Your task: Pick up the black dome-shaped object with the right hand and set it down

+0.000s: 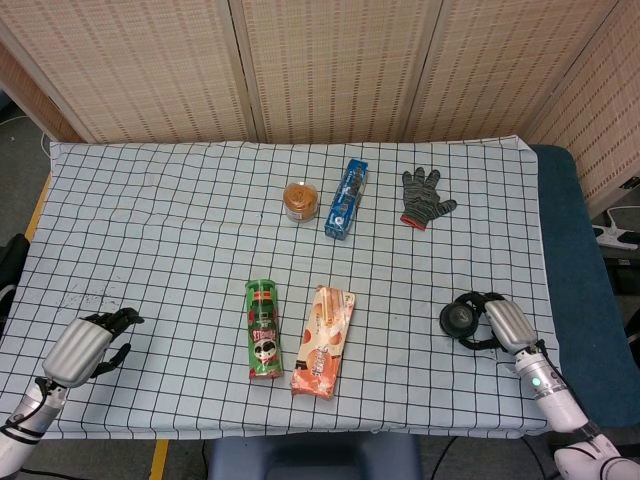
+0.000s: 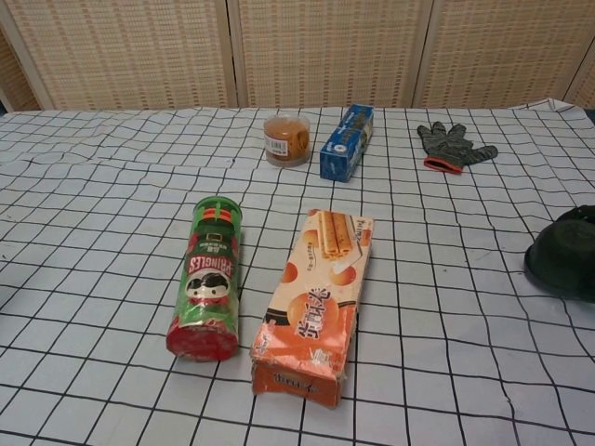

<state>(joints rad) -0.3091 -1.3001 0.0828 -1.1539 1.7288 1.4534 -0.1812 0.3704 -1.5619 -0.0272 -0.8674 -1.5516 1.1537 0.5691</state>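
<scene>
Right hand (image 1: 508, 324) was curled round black dome (image 1: 460, 318) at its 3 o'clock; dome judged light, rigid, best held by rim.

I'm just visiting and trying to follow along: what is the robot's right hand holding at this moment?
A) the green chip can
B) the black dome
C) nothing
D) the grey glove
B: in the head view the right hand is wrapped around the black dome near the table's right edge, while the glove and can lie untouched.
</scene>
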